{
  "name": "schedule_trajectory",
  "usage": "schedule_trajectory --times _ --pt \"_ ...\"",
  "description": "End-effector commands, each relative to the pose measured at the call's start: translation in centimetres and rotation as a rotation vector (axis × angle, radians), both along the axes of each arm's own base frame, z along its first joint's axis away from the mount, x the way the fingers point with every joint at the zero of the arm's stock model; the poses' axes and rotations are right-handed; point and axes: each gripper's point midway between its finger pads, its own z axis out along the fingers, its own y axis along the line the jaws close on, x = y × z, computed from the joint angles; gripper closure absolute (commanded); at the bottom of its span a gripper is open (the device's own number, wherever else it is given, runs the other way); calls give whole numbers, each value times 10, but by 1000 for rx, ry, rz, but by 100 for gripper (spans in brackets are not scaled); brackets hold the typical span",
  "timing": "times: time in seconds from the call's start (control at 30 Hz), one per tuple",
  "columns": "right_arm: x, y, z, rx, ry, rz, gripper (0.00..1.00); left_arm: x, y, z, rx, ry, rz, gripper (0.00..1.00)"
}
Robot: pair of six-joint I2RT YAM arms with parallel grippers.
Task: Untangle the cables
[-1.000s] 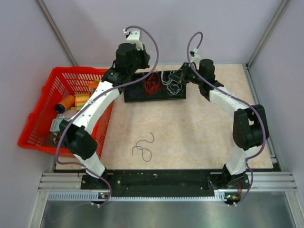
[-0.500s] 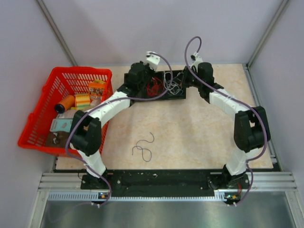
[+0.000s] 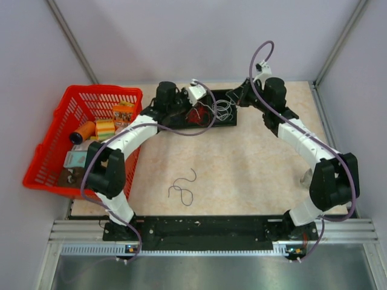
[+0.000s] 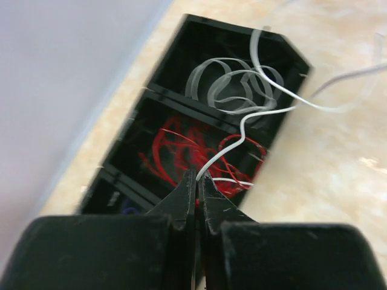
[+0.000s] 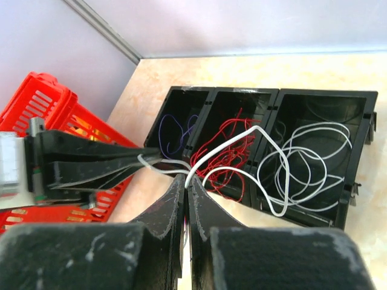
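Black and split into three compartments in a row, a tray (image 5: pixel 314 92) is set at the far side of the bench (image 3: pixel 242 169). Dark blue cables (image 5: pixel 175 130) are kept in the compartment nearest the red basket (image 3: pixel 51 166), red cables (image 5: pixel 227 154) in the middle one and white cables (image 5: pixel 311 151) in the one at the other end. The basket, filled with assorted items, is placed at the bench's left edge.

A white cable (image 4: pixel 242 128) is held at one end by the left fingers (image 4: pixel 184 204), which are pressed together on it with no gap seen at the tips. From there the strand is seen rising in a wavy line above the middle compartment and running off past the tray's edge.

The right fingers (image 5: pixel 170 205) are likewise closed tight, and a white strand is pinched at their tips. It is looped up over the red cables and down into the white bundle. A short stretch of white is also seen between the two sets of fingertips, which are found some way apart above the tray. Whether both pairs are clamped on one and the same strand cannot be told.

One loose dark cable (image 3: pixel 183 188) is curled on the bench, well apart from the tray and nearer the arm bases.
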Motion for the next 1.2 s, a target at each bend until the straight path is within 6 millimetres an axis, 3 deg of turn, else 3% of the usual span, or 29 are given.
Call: schedule_trajectory --times 0.0,0.03,0.1,0.13,0.17,0.23,0.3,0.37,0.4,0.47,0.5,0.57,0.63,0.7,0.77,0.83,0.93,1.03,1.07,1.17 --pt "-8 -12 7 21 -24 -29 100 -76 -19 19 -133 175 -269 100" --pt "-11 -13 6 25 -23 -28 100 -80 -21 26 -186 189 -255 100" --pt "-15 -12 10 33 -28 -18 100 -65 -8 53 -247 140 -91 100" --pt "-17 -12 15 35 -36 -16 100 -48 5 83 -293 53 43 100" --pt "-19 -13 18 36 -37 -16 100 -28 30 105 -335 -14 245 100" --pt "-25 -15 32 42 -63 -19 100 -11 78 168 -426 -145 539 100" --pt "-31 -19 45 47 -88 -27 100 -23 98 235 -493 -274 638 100" --pt "-38 -23 56 55 -113 -39 100 -62 73 279 -449 -423 460 100" --pt "-41 -25 60 57 -124 -44 100 -75 57 284 -400 -471 367 100" --pt "-44 -27 66 68 -139 -49 100 -71 30 250 -278 -395 222 100" --pt "-46 -27 69 79 -145 -47 100 -63 18 211 -197 -309 171 100" --pt "-47 -25 67 92 -141 -37 100 -43 18 151 -122 -166 194 100" --pt "-49 -24 64 89 -133 -30 100 -30 33 119 -109 -102 337 100" --pt "-51 -26 59 67 -123 -34 100 -37 28 121 -237 -91 336 100" --pt "-52 -30 57 39 -117 -47 100 -41 14 143 -393 -92 289 100" --pt "-50 -31 52 23 -109 -52 100 -32 3 150 -465 -30 301 100" --pt "-47 -31 41 13 -93 -56 100 -17 -27 144 -543 126 273 100" --pt "-35 -32 30 -5 -82 -83 100 6 -50 119 -574 267 297 100" --pt "-30 -31 26 -6 -77 -86 100 18 -59 98 -567 325 317 100" --pt "-16 -24 23 4 -78 -74 100 39 -82 71 -584 413 318 100"
